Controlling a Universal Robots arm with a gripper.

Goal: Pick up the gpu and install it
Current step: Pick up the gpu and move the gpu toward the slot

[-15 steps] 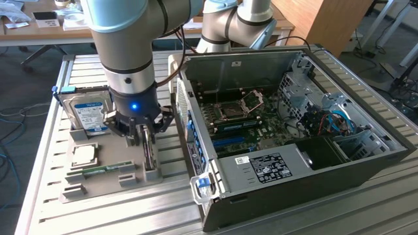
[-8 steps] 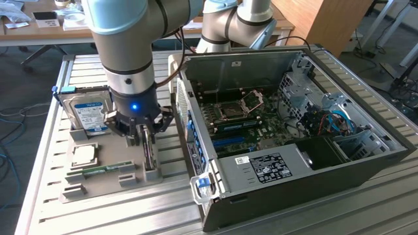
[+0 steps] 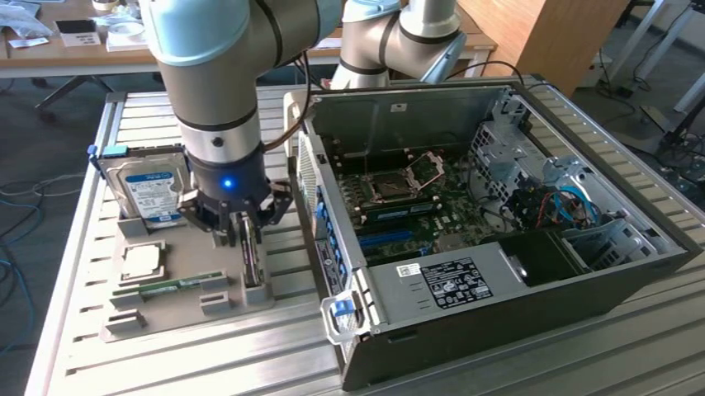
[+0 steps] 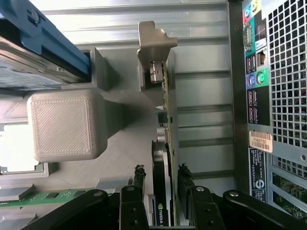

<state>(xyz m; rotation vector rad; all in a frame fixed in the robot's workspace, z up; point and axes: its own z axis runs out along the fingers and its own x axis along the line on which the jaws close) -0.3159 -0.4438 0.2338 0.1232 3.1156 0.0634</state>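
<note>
Wrist view shows me my claw (image 4: pixel 161 170) open around the gpu (image 4: pixel 160 153), still standing in its tray (image 4: pixel 120 158) at the computer case's (image 3: pixel 529 322) 9 o'clock, not lifted yet.

From high up, the exterior view looks steeply down over the whole worktop (image 3: pixel 220 359), tray (image 3: pixel 187 318) and open case (image 3: pixel 617 289). The wrist view sits close behind the tool (image 4: pixel 160 175), facing down along the gpu (image 4: pixel 163 96). Both views share the tray, gpu and case.
</note>
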